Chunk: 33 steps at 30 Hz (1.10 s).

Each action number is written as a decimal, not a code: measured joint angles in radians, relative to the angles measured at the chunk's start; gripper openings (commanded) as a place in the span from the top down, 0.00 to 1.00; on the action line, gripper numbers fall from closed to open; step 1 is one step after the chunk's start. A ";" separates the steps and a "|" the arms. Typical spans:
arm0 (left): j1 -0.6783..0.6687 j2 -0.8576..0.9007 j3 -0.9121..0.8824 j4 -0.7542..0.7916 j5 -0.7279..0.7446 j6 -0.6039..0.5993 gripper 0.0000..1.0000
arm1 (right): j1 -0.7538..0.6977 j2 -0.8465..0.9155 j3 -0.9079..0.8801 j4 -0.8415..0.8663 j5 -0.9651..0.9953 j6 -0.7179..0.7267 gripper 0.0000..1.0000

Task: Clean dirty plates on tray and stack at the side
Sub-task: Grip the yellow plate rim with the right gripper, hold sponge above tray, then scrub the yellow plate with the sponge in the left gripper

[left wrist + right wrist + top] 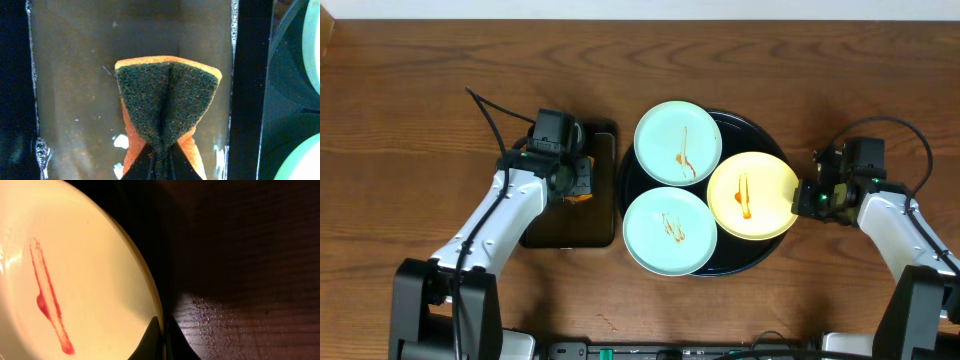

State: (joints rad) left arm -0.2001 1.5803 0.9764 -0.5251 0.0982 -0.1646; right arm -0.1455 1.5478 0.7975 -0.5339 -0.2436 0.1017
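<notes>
Three streaked plates lie on the large round black tray [760, 135]: a mint-blue plate [677, 142] at the back, a second mint-blue plate [669, 230] at the front, a pale yellow plate [752, 195] at the right. My right gripper [802, 197] is shut on the yellow plate's right rim [152, 305], one finger either side [161, 341]. My left gripper [576, 180] is shut on an orange sponge with a dark green scrub face [167, 102], pinched into a fold [161, 165], over the rectangular tray.
The smaller rectangular black tray [570, 225] holds murky water [75, 90] left of the round tray. A black cable [490, 115] trails behind the left arm. Brown wooden table [420, 120] all around; wet droplets on the wood [210, 325] by the right gripper.
</notes>
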 measured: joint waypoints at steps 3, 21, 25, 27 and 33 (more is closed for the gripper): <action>0.000 0.000 0.000 0.000 0.000 0.000 0.93 | 0.000 0.000 0.000 -0.001 0.000 0.000 0.99; -0.012 0.000 0.062 -0.071 0.169 -0.001 0.93 | 0.000 0.000 0.000 -0.005 0.000 0.000 0.99; -0.075 -0.010 0.242 -0.173 0.203 -0.009 0.93 | 0.000 0.000 0.000 -0.007 -0.001 0.000 0.99; -0.120 -0.010 0.321 -0.201 0.211 -0.026 0.93 | 0.000 0.000 0.000 -0.010 -0.001 0.000 0.99; -0.303 0.017 0.429 -0.127 0.232 -0.084 0.93 | 0.000 0.000 0.001 -0.018 -0.004 0.000 0.99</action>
State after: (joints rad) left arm -0.5026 1.5970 1.4055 -0.6525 0.3298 -0.2485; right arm -0.1455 1.5478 0.7982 -0.5522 -0.2474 0.1017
